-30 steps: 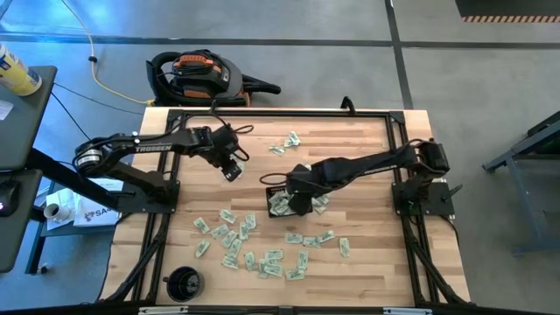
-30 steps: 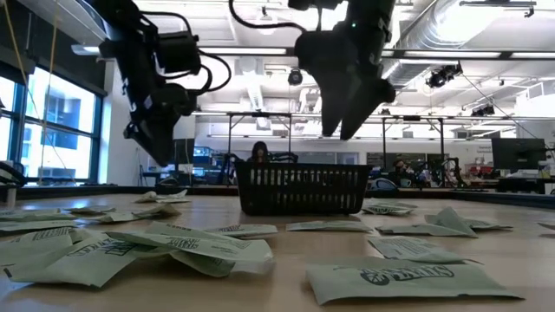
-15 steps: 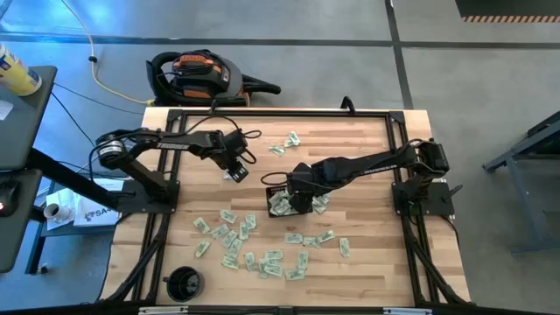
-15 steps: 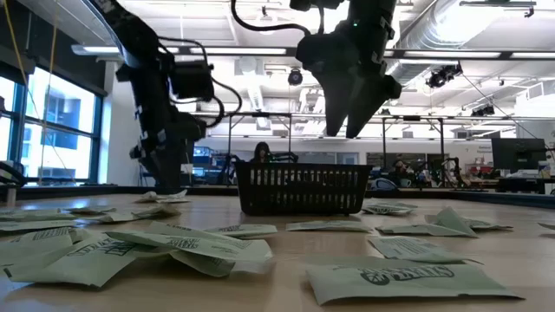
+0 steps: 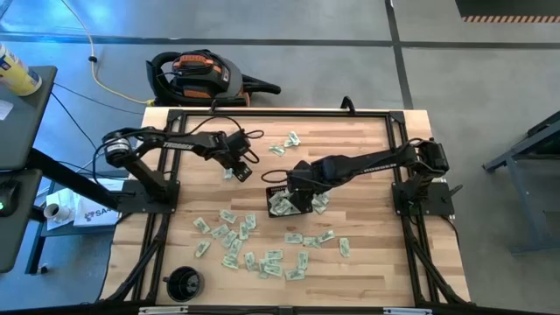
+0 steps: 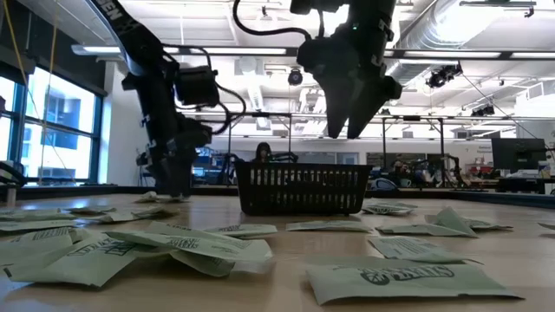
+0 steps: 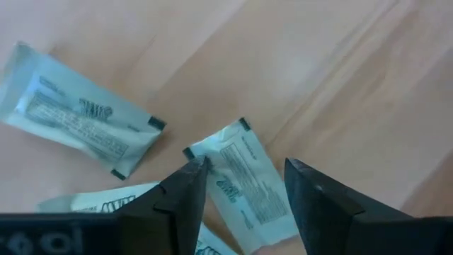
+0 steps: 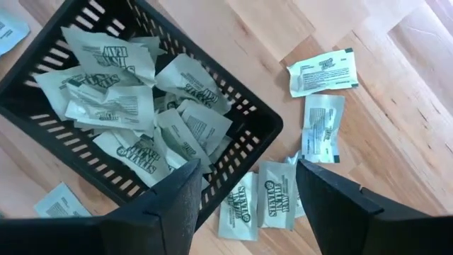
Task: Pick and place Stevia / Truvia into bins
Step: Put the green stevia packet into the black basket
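over the far left part of the bench (image 5: 367, 254), the left pincer (image 7: 244, 185) is down low with its fingers spread wide either side of a pale green stevia sachet (image 7: 244, 184) lying flat on the wood. to do this well, i judge it should sink until both tips touch the bench, then close across the sachet's narrow width so the paper bows up into the grip. two more sachets (image 7: 78, 120) lie just beside it and could be pinched along with it.

the right pincer (image 8: 244, 195) hangs above the black mesh tray (image 8: 265, 127), fingers apart and empty. the tray sits mid-bench, already part filled with sachets. many loose sachets (image 5: 241, 249) are scattered on the near side, and a round black cup (image 5: 184, 283) stands at the near left corner, well apart from both arms.
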You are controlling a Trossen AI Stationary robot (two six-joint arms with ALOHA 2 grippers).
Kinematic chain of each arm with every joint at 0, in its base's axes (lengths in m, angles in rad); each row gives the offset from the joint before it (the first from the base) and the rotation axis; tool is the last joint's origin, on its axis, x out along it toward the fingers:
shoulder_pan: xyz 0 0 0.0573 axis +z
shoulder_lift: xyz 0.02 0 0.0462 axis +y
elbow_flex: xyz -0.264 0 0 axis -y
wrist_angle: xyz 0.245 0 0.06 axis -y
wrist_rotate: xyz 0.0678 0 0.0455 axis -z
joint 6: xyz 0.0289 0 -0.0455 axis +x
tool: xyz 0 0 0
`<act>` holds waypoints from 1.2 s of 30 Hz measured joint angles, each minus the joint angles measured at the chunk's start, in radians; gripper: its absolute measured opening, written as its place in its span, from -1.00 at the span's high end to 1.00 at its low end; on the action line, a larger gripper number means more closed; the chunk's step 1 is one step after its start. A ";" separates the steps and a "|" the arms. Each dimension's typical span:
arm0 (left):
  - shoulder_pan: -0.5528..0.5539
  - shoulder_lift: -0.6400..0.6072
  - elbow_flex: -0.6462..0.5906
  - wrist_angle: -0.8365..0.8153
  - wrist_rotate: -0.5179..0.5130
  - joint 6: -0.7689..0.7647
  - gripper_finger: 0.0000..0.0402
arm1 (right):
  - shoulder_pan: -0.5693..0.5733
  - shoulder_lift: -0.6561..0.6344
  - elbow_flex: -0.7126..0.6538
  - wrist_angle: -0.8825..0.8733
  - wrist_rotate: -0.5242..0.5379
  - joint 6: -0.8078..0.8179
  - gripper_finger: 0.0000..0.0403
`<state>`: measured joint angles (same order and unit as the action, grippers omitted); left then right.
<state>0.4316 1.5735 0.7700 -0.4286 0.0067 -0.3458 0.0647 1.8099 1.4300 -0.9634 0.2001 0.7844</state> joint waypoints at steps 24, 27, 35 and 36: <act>-0.065 0.003 0.125 -0.009 0.043 0.059 0.86 | 0.100 -0.106 0.003 -0.163 0.347 0.209 0.08; -0.108 -0.013 0.182 -0.002 0.048 0.114 0.83 | 0.127 -0.140 0.003 -0.255 0.396 0.326 0.12; -0.299 0.007 0.347 0.045 0.079 0.231 0.85 | 0.217 -0.167 0.002 -0.369 0.386 0.474 0.17; -0.320 0.021 0.361 0.046 0.081 0.234 0.85 | 0.225 -0.167 0.002 -0.368 0.378 0.475 0.16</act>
<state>0.1116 1.5946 1.1307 -0.3823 0.0876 -0.1121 0.2898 1.6424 1.4319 -1.3319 0.5785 1.2598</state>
